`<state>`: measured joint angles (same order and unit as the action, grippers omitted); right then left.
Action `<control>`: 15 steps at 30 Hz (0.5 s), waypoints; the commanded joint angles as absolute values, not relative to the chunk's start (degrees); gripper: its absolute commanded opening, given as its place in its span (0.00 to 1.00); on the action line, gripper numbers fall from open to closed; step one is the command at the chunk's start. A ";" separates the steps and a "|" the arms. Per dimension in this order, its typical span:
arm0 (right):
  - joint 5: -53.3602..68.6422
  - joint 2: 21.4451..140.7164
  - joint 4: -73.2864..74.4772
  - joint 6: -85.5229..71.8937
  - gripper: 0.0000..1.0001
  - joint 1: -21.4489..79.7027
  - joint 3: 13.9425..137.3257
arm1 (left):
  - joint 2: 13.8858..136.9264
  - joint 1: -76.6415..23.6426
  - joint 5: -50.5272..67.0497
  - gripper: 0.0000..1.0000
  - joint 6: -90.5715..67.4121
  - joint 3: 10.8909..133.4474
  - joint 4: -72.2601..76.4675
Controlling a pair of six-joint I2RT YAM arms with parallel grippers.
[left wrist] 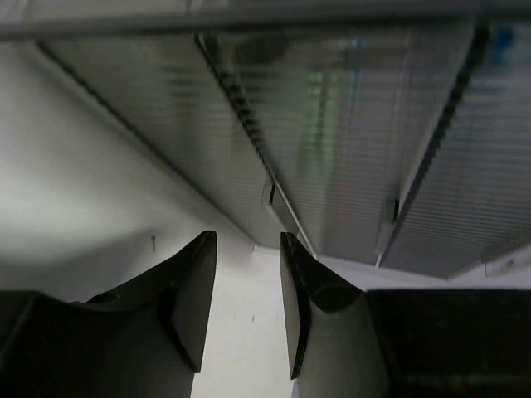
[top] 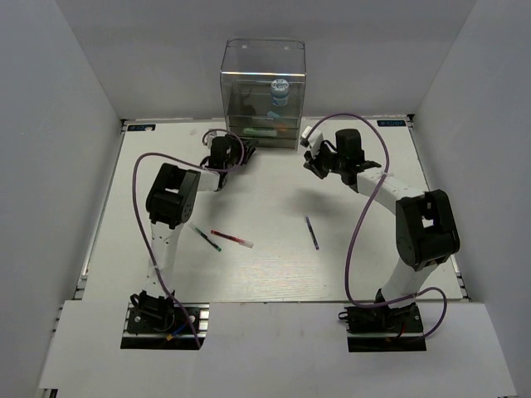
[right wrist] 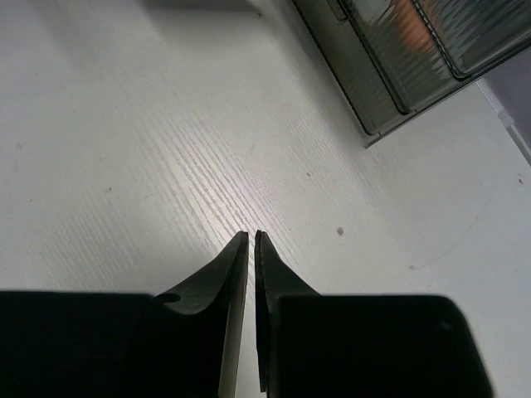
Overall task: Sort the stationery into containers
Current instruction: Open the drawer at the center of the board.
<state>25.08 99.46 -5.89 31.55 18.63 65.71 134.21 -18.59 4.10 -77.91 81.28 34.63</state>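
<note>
The clear cabinet [top: 262, 91] stands at the table's far edge with a blue-white roll [top: 280, 89] and green items inside. A green-tipped pen [top: 205, 239], a red pen [top: 232, 240] and a dark thin pen [top: 312, 233] lie on the table between the arms. My left gripper [top: 231, 146] is open and empty just in front of the cabinet's lower left corner; its wrist view shows the gripper [left wrist: 247, 236] below the ribbed drawer fronts [left wrist: 332, 166]. My right gripper [top: 314, 163] is shut and empty, right of the cabinet; its wrist view shows it [right wrist: 251, 235] over bare table with the cabinet's base [right wrist: 398, 58] beyond.
White walls enclose the table on three sides. The cabinet's lower drawers are shut. Purple cables loop over both arms. The green-tipped and red pens lie near the left arm's elbow [top: 174, 199].
</note>
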 commanded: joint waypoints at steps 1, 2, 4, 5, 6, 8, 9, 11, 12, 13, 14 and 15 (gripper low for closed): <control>27.33 96.86 -5.80 29.62 0.14 17.49 65.21 | 135.70 -18.37 2.64 0.47 -79.10 86.39 35.16; 27.33 96.68 -5.89 29.53 0.14 17.23 65.13 | 136.31 -18.37 1.94 0.47 -79.10 88.22 34.63; 27.68 96.42 -5.71 29.53 0.14 16.62 65.04 | 138.06 -18.37 1.93 0.47 -79.10 89.90 33.84; 27.60 96.42 -5.63 29.44 0.14 16.61 65.13 | 138.60 -18.37 1.41 0.47 -79.10 91.39 33.23; 27.60 96.59 -5.28 29.27 0.14 16.44 64.95 | 138.60 -18.37 1.41 0.45 -79.10 92.10 32.44; 27.86 96.68 -5.19 29.44 0.14 16.00 64.86 | 140.18 -18.37 1.41 0.45 -79.10 93.68 32.43; 27.95 96.59 -5.19 29.44 0.14 16.00 64.78 | 140.19 -18.89 0.80 0.43 -79.10 93.69 32.43; 28.04 96.42 -5.27 29.44 0.14 15.65 64.42 | 140.80 -18.90 0.79 0.39 -79.10 94.22 32.43; 28.21 96.42 -5.19 29.44 0.14 15.64 64.34 | 141.32 -18.90 0.79 0.37 -79.10 94.83 32.43; 28.30 96.42 -5.19 29.44 0.14 15.38 64.25 | 141.33 -18.90 0.79 0.33 -79.10 94.83 32.95; 28.30 96.59 -5.19 29.44 0.14 15.55 64.25 | 141.94 -18.90 0.79 0.31 -79.10 94.83 33.66; 28.39 96.68 -5.19 29.36 0.14 15.38 64.25 | 141.94 -18.90 0.79 0.28 -79.10 94.83 33.66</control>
<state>26.92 98.80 -5.37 30.28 15.75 64.58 141.34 -19.46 4.12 -79.42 92.60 33.19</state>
